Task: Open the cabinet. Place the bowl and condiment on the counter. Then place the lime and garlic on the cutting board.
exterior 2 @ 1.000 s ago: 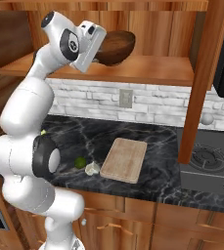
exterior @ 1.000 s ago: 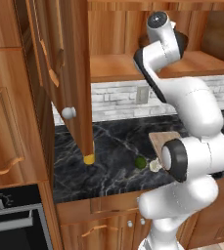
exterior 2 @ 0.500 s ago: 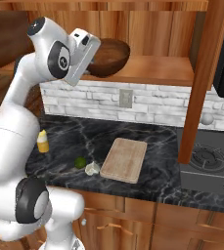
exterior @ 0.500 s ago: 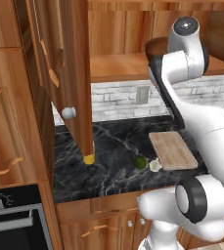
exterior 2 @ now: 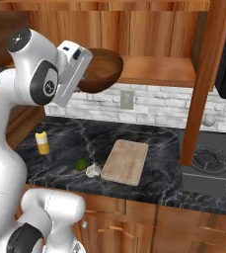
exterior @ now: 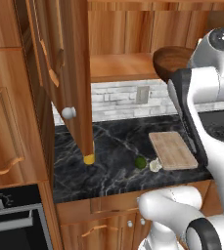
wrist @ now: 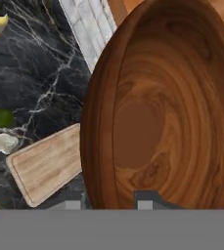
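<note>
My gripper is shut on the rim of the brown wooden bowl, holding it tilted in the air just in front of the cabinet shelf. In the hand view the bowl looms large, and my gripper has one finger inside the rim and one outside. The cabinet doors stand open. The yellow condiment bottle stands on the dark marble counter. Lime and garlic lie side by side on the counter, just left of the cutting board.
The right cabinet door hangs open over the counter beside a stove. The left door's lower corner hangs just above the condiment bottle. An oven sits below left. A wall outlet is on the tiled backsplash.
The arm has swung and drawn the bowl off the shelf, outward and a little lower. Everything on the counter stayed put.
</note>
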